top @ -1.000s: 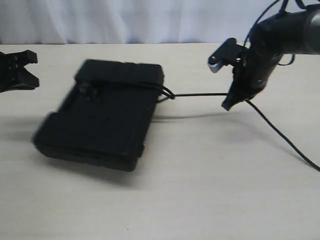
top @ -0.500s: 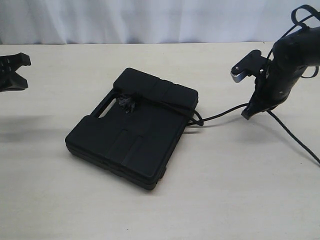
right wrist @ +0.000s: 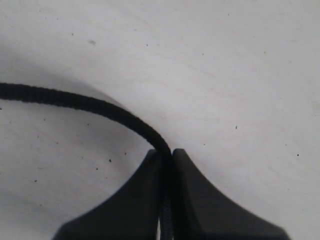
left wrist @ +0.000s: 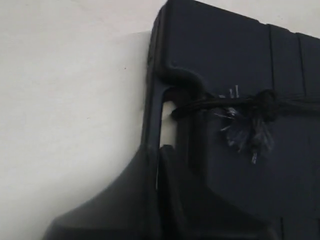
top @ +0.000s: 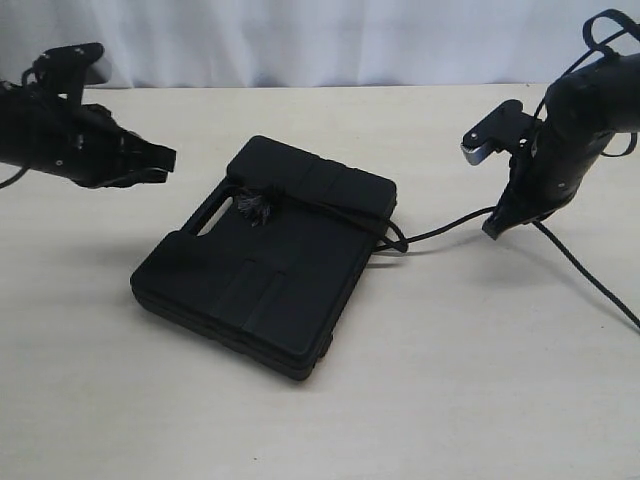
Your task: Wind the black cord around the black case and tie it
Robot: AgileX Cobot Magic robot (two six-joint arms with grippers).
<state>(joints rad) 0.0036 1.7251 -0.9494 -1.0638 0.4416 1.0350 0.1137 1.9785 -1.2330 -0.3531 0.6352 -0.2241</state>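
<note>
cord (top: 440,232) x1, case (top: 265,270) x1, knotted

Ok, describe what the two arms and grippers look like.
Both arms are matte black. The right arm carries a grey-tipped camera block and looping black cables. The right gripper has wedge-shaped black fingers; the left gripper tapers to pointed black fingers. No markings show.

Bright, even light casts soft shadows; both wrist views are blurred up close, exterior sharp.
</note>
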